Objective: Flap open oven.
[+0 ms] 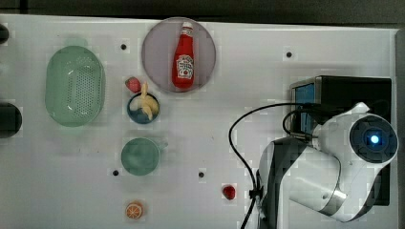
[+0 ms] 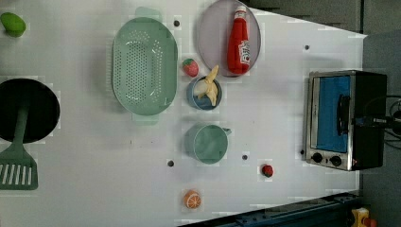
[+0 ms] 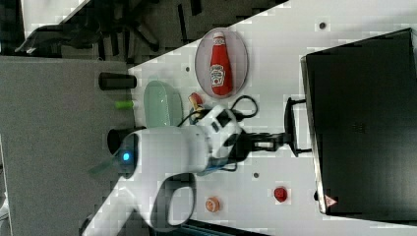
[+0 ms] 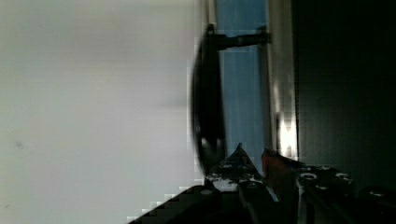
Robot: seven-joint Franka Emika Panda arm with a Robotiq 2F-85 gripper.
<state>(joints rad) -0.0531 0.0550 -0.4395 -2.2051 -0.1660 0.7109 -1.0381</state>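
Broadly, going from the top view's left to its right across the worktop, I pass a green colander, a green mug and a ketchup bottle lying on a plate. All of them are well apart from my job. The oven stands at the top view's far right, partly under my arm, with its door facing the open worktop.

In the right view the order from left to right is my white arm, then my pincer, then the black bar handle, then the oven's black top. The pincer reaches down toward the handle and sits right at it. Its fingertips stand only slightly parted, and in the wrist view I see blue door between them, not the bar. So I judge nothing is clamped, and the bar lies just beside one finger.

The door looks shut. I expect a stiff metal frame with a glass pane, likely hinged along the bottom edge, so it should swing out and down. The bar is rigid, smooth and probably slippery. Its middle is the best place to take hold, either by closing around it or by hooking behind it. The oven looks heavy enough to stay put, but a hard yank could slide it, so a steady pull seems wiser.
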